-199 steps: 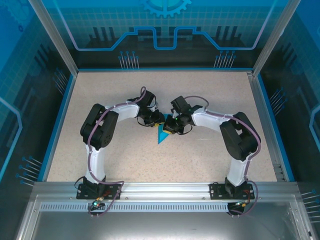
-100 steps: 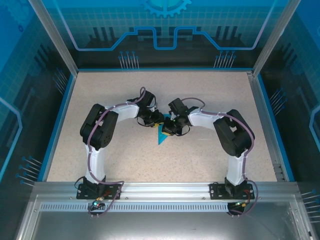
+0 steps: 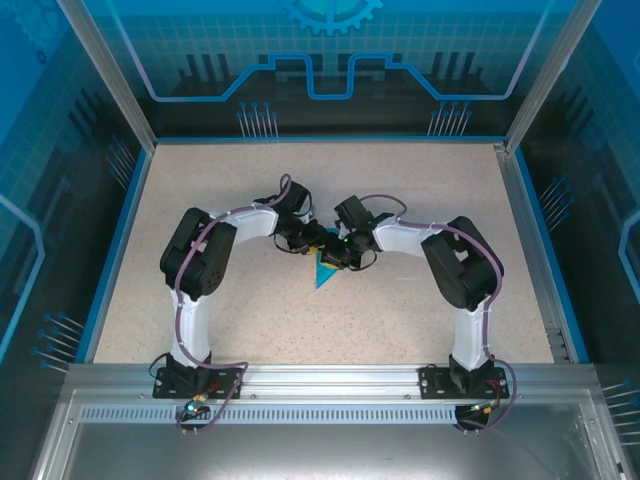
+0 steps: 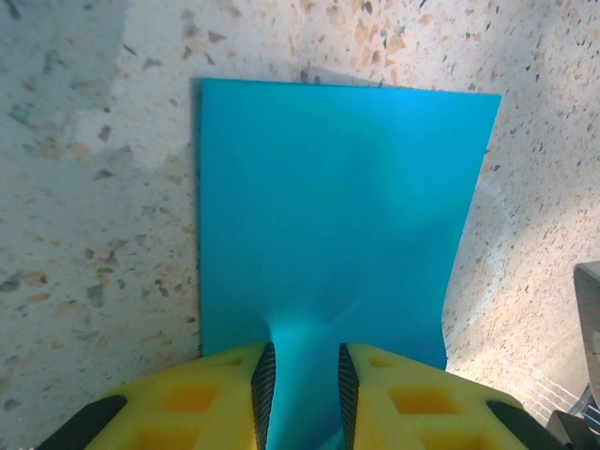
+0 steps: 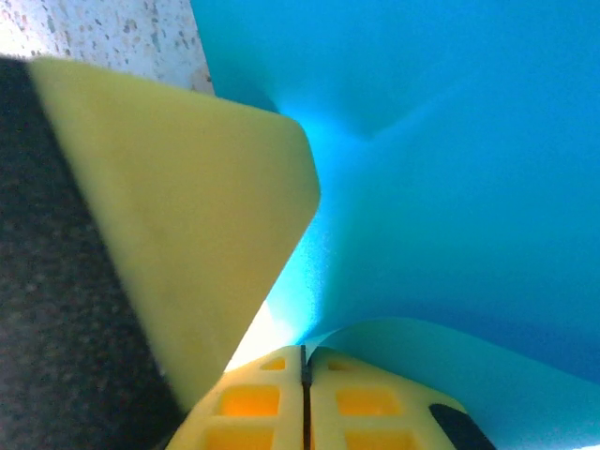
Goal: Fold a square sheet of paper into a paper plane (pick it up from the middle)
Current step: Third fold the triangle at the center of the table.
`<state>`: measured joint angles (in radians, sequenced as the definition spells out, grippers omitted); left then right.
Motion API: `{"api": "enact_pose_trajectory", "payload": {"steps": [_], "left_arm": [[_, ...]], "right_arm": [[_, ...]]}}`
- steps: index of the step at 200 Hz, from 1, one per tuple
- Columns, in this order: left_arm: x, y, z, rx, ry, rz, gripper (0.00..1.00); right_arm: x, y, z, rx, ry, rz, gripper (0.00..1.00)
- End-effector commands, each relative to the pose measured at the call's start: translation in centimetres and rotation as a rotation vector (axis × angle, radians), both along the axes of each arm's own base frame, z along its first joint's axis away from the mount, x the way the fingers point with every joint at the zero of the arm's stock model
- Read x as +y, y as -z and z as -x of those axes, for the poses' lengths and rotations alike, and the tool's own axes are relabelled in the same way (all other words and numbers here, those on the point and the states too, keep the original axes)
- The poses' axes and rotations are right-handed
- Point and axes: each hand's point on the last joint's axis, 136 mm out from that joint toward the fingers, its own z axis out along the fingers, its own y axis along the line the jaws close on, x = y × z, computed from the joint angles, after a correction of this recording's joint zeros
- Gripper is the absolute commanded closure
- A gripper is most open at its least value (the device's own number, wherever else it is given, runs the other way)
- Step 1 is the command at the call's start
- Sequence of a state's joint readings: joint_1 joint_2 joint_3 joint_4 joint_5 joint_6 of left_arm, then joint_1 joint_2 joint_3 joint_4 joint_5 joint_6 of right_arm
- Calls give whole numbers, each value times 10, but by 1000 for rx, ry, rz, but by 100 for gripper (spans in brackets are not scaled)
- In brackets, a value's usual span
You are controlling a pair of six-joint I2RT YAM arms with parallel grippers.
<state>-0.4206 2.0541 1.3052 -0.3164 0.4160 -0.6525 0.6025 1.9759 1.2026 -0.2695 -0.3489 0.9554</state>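
Observation:
The square sheet of paper (image 3: 322,274) lies mid-table, turquoise and folded, showing as a point aimed at the near edge. In the left wrist view the paper (image 4: 337,206) lies flat with straight edges. My left gripper (image 4: 302,361) is part open over a raised ridge of it between the black pads. My right gripper (image 5: 304,352) has its yellow fingers pressed together, with a curled flap of the paper (image 5: 450,187) caught at the seam. The two grippers, left (image 3: 318,242) and right (image 3: 335,252), meet over the paper's far end. A left finger (image 5: 187,216) looms close beside the right jaws.
The speckled beige tabletop (image 3: 250,310) has a blue rim (image 3: 118,250) and aluminium posts (image 3: 105,75) at its corners, with glass walls behind. Both arm bases sit on the metal rail (image 3: 330,380) at the near edge.
The right arm has swung left, bringing its gripper closer to the left gripper over the paper. The left arm and the paper's point have stayed where they were.

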Motion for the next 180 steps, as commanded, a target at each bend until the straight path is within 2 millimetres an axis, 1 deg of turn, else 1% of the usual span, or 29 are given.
{"api": "enact_pose_trajectory", "payload": {"steps": [1,42,150,180], "left_arm": [[8,1,17,66,-3,-24,71],[5,-6,13,53,2,-14,71],[4,-4,14,61,6,-5,71],[3,-8,14,57,8,0,71]], "right_arm": [[8,-1,-4,-24,-24,-4,92],[6,4,-3,-18,-31,11,92],[6,10,-2,-26,-63,17,92],[6,13,-2,-22,-62,21,92]]}}
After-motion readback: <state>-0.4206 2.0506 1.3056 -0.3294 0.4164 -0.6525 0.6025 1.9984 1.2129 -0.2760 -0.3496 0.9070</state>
